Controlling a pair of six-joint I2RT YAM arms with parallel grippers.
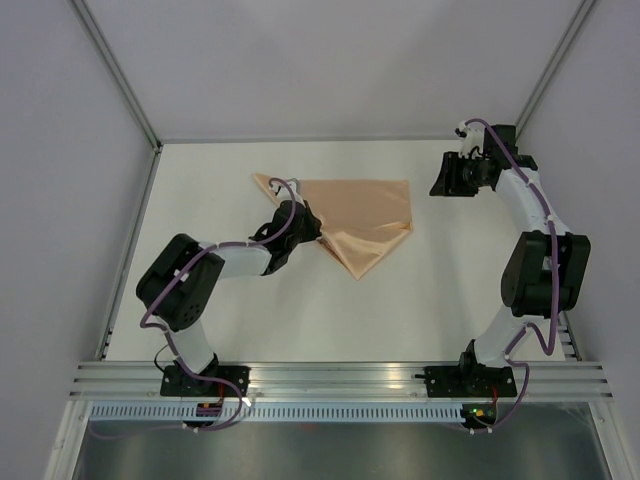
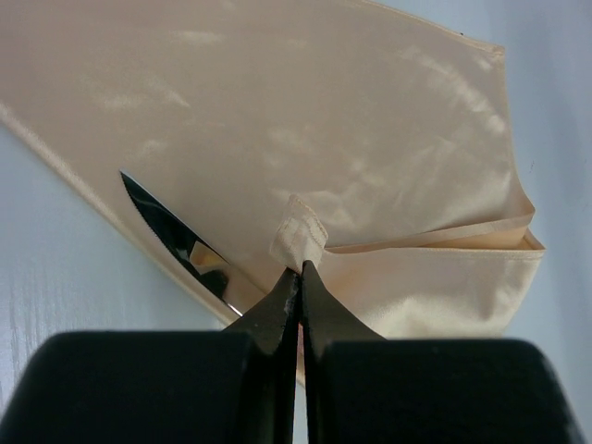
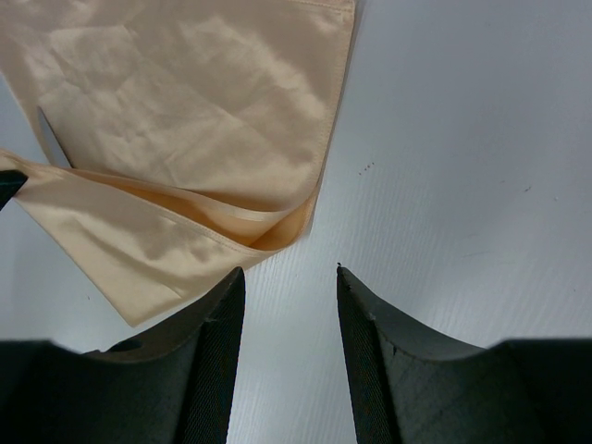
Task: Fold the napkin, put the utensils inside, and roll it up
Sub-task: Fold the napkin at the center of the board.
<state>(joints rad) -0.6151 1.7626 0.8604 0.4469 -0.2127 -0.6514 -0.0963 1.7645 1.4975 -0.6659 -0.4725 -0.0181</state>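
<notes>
Two states for you: your left fingers [image 2: 277, 314] are clamped on a hemmed corner of the napkin [image 1: 360, 215], which lies part-folded on the tabletop [image 1: 450, 300] with a knife [image 2: 176, 242] blade showing at its edge, and your right fingers [image 3: 217, 351] hang parted, empty, near its right corner.

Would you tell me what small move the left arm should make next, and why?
Probably carry the pinched corner across and lay it flat. The left gripper is shut on a raised corner of the napkin, and the utensil lies close beside it, near the cloth's edge. The right gripper is open over bare table, off the cloth.
</notes>
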